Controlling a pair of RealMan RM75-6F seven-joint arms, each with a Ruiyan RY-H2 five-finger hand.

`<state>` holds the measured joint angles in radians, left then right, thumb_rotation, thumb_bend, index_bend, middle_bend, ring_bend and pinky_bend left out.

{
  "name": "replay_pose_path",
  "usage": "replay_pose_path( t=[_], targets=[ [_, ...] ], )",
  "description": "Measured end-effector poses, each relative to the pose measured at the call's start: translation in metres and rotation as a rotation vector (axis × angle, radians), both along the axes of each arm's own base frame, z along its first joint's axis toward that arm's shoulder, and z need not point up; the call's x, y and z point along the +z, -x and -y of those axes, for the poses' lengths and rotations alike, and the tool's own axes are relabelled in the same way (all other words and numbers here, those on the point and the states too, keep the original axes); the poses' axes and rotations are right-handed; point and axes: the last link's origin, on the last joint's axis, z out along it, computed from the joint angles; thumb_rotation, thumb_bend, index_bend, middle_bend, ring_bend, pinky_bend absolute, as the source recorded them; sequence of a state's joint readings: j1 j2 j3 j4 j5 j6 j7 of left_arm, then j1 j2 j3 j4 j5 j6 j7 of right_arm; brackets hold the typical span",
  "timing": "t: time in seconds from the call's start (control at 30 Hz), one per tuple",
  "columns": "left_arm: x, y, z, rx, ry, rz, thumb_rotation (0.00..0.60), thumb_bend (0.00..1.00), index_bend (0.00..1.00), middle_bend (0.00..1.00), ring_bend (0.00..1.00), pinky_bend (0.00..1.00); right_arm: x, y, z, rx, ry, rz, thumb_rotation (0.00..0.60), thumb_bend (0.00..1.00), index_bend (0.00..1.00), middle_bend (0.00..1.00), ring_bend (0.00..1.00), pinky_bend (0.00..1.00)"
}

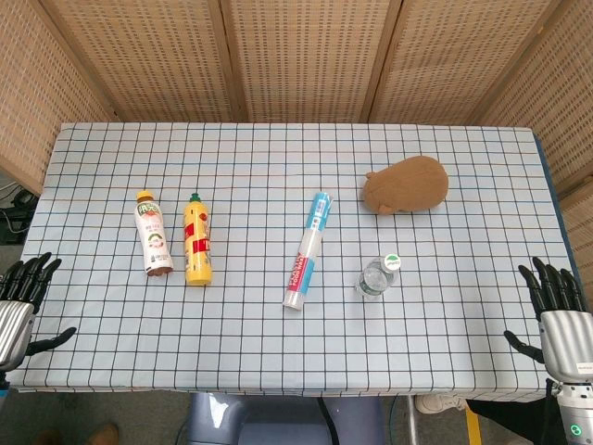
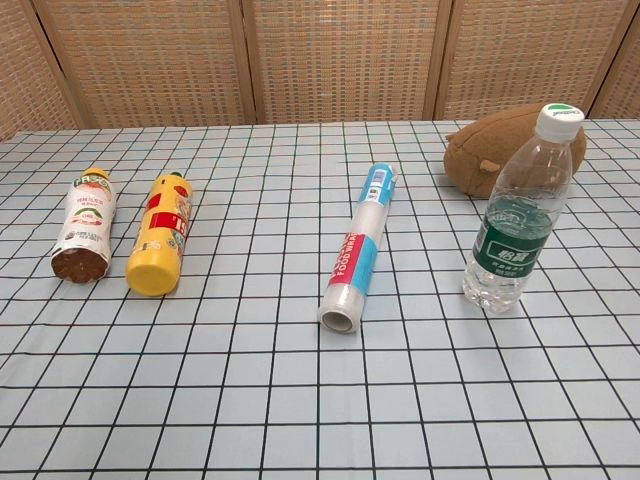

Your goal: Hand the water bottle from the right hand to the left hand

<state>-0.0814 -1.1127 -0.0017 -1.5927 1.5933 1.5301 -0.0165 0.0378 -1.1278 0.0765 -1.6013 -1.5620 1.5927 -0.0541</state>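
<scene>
In the head view, the bench (image 1: 278,352) carries a white cloth ruled in dark squares, and five things rest on it. One water bottle (image 1: 378,277) stands upright right of centre, clear plastic with a green label and a white cap, touching nothing. One brown plush toy (image 1: 406,184) lies behind it, well apart. One roll of plastic wrap (image 1: 307,251) in a blue, white and red sleeve lies lengthwise near the middle, just left of the water bottle. Two drink bottles lie on their sides further left, close together: one yellow bottle (image 1: 196,240) and one white bottle with a yellow cap (image 1: 153,233). Two hands show, one at each lower corner. The left hand (image 1: 20,301) sits at the bench's left edge, fingers spread and holding nothing. The right hand (image 1: 556,311) sits at the right edge, likewise released with fingers apart. Both are well apart from the water bottle.

In the chest view, the same five things appear and no hand. The water bottle (image 2: 520,212) stands at the right, partly filled, in front of the plush toy (image 2: 497,148). The roll (image 2: 361,246) lies at centre, and the yellow bottle (image 2: 163,233) and white bottle (image 2: 85,223) lie side by side at the left.
</scene>
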Motion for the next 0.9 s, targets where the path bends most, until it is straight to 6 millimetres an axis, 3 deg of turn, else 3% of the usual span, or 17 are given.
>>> replay_pose_path(
  t=[0.27, 0.47, 0.67, 0.9],
  targets=[
    [0.001, -0.002, 0.0, -0.005, -0.01, -0.001, 0.6, 0.0, 0.0, 0.0, 0.0, 0.0, 0.0, 0.0, 0.002, 0.005, 0.01, 0.011, 0.6, 0.0, 0.0, 0.0, 0.0, 0.0],
    [0.004, -0.002, 0.0, -0.001, -0.023, 0.002, 0.6, 0.0, 0.0, 0.0, 0.0, 0.0, 0.001, -0.013, 0.014, 0.06, 0.01, 0.039, 0.6, 0.0, 0.0, 0.0, 0.0, 0.0],
    [0.006, -0.006, -0.001, -0.004, -0.037, -0.004, 0.6, 0.0, 0.0, 0.0, 0.0, 0.0, 0.007, -0.04, 0.03, 0.119, -0.037, 0.073, 0.6, 0.0, 0.0, 0.0, 0.0, 0.0],
    [0.005, -0.009, -0.003, 0.005, -0.028, -0.023, 0.6, 0.0, 0.0, 0.0, 0.0, 0.0, 0.001, -0.087, 0.059, 0.19, -0.266, 0.138, 0.6, 0.0, 0.06, 0.0, 0.0, 0.0]
  ],
)
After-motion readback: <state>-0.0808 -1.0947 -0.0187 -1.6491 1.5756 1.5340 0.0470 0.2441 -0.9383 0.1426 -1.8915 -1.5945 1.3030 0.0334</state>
